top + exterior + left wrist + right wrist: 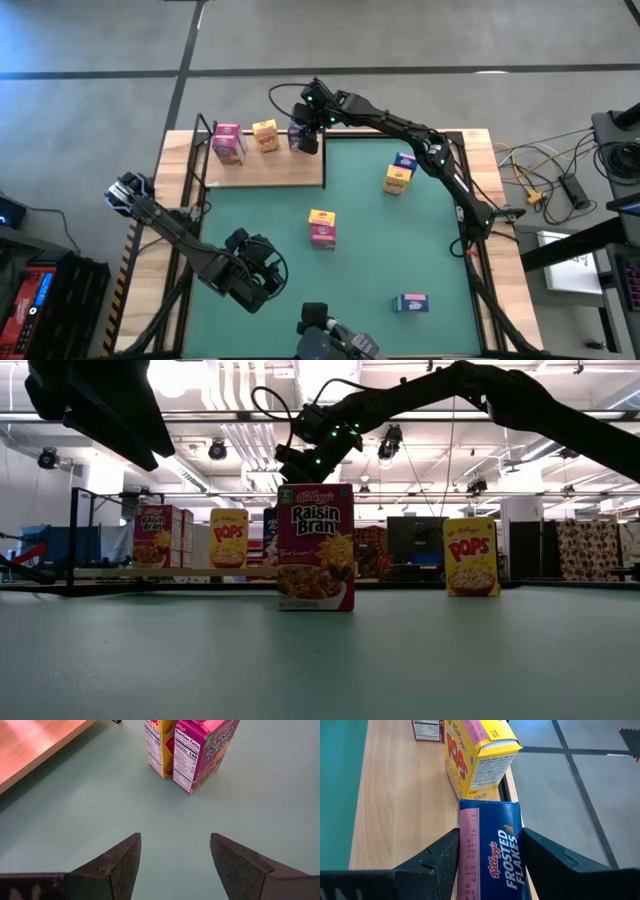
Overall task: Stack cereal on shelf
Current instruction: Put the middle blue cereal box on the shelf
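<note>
The blue Frosted Flakes box (pixel 490 851) is gripped between the fingers of the right gripper (pixel 490 865) above the shelf (pixel 265 170), at its back edge near the right corner, its long axis running toward the yellow Pops box (pixel 477 757) just beside it (a pink box (pixel 228 143) stands farther along). The left gripper (pixel 172 865) is held open and empty over the green mat (pixel 360 250) near the front left corner, the middle pair of boxes (pixel 190 750) lying ahead of it.

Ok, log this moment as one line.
right hand: shut on Frosted Flakes box over shelf | left hand: open, empty, above mat | shelf: Raisin Bran, Pops
</note>
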`<move>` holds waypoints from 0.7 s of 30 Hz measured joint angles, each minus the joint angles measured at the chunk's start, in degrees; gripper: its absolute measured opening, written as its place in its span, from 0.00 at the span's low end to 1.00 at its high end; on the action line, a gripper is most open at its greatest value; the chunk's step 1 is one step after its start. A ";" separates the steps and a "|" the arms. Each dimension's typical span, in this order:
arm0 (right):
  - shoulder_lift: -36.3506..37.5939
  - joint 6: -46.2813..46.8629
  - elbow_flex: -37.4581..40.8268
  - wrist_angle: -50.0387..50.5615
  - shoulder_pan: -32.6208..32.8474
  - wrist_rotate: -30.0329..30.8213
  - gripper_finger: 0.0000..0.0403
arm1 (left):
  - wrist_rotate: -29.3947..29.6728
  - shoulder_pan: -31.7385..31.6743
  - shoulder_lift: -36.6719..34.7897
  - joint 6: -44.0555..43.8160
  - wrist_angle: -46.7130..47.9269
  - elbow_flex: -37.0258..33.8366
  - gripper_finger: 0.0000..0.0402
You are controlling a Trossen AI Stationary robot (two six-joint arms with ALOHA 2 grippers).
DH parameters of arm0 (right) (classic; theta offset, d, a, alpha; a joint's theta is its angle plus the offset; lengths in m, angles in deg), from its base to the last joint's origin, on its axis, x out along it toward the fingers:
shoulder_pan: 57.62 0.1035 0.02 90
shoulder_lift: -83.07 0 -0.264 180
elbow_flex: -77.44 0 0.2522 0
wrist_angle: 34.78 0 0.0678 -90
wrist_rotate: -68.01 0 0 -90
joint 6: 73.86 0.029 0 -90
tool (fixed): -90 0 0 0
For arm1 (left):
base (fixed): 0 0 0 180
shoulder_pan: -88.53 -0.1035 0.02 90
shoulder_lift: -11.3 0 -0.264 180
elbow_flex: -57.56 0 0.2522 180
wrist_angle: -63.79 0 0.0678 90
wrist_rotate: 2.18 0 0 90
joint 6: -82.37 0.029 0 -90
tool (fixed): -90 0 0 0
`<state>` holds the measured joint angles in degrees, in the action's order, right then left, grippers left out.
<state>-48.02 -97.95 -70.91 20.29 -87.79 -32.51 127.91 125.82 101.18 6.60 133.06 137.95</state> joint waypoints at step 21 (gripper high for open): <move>0.02 1.55 0.00 0.27 0.01 0.07 0.49 | 0.00 0.01 0.00 -0.26 0.01 0.00 0.55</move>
<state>-48.00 -96.41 -70.91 20.56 -87.78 -32.45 127.91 125.83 101.18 6.34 133.07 137.95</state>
